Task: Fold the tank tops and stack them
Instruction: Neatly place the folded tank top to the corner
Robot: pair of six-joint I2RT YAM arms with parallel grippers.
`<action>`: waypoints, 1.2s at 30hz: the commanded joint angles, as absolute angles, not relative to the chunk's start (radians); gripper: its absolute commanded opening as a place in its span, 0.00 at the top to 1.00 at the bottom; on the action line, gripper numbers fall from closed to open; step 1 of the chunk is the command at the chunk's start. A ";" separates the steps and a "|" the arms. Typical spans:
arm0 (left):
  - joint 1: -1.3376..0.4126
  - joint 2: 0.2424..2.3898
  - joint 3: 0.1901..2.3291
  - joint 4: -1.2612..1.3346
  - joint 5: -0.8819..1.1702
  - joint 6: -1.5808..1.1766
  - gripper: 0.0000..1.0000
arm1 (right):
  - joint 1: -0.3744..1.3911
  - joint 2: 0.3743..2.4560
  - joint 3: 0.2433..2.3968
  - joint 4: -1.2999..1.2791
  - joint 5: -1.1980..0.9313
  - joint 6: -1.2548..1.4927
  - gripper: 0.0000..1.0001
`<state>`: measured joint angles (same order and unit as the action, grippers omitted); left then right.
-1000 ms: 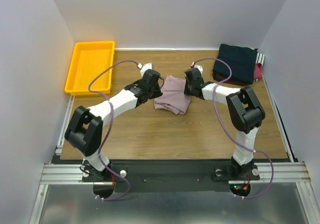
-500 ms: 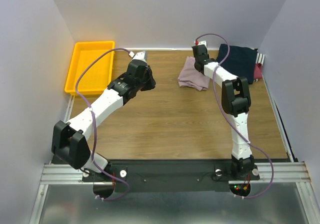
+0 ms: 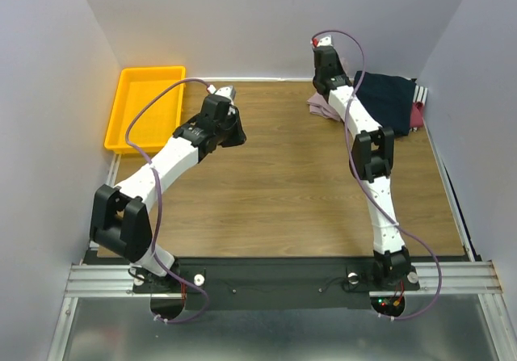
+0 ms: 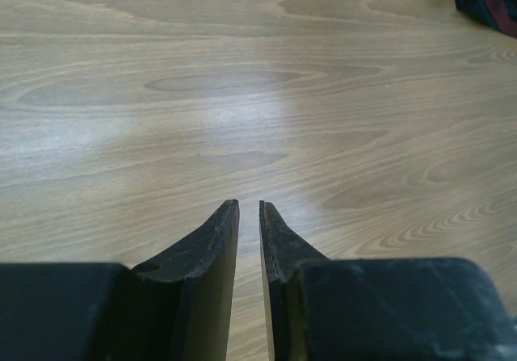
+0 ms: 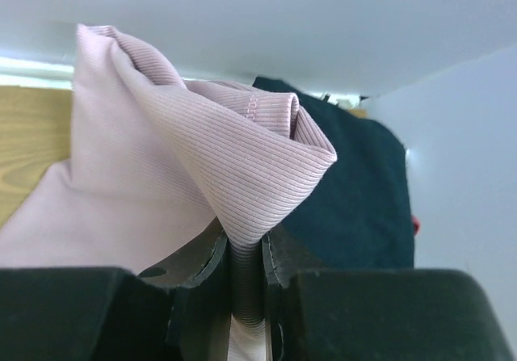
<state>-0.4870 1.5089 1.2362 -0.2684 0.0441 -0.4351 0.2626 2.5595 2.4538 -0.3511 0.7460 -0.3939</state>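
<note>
- The right pincer is pinching a fold of the pink top. Ribbed cloth fills the gap between its fingers and bulges above them in a rounded ridge.
- From that pinch the pink top spreads out to the left and upward in the wrist view. In the top view it is a small bunched lump at the far right of the table, under the tip of the outstretched right arm. Whether its lower edge rests on the wood or hangs just above it cannot be told.
- Right beside it, toward the far right corner, lies the folded navy top. The pink cloth meets its left edge, and in the wrist view the navy top sits directly behind the pink ridge.
- A sliver of the maroon top peeks out from under the navy top on its right side, close to the wall.
- The left pincer has its fingers drawn almost together, with only a thin slit between them and nothing in it. It points over bare wood.
- The left arm reaches toward the far left-middle of the table, well apart from all three tops.
- The yellow tray sits in the far left corner, near the left wrist.
</note>
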 commanded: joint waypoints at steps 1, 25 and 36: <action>-0.476 1.505 1.230 -0.244 0.095 -0.407 0.72 | 0.238 2.582 2.557 -0.318 0.779 -0.471 0.99; -0.457 1.575 1.227 -0.232 0.169 -0.417 0.74 | -0.040 2.373 2.332 -0.295 0.654 -0.221 0.99; -0.457 1.578 1.223 -0.227 0.175 -0.420 0.75 | -0.121 2.329 2.238 -0.331 0.608 -0.051 0.99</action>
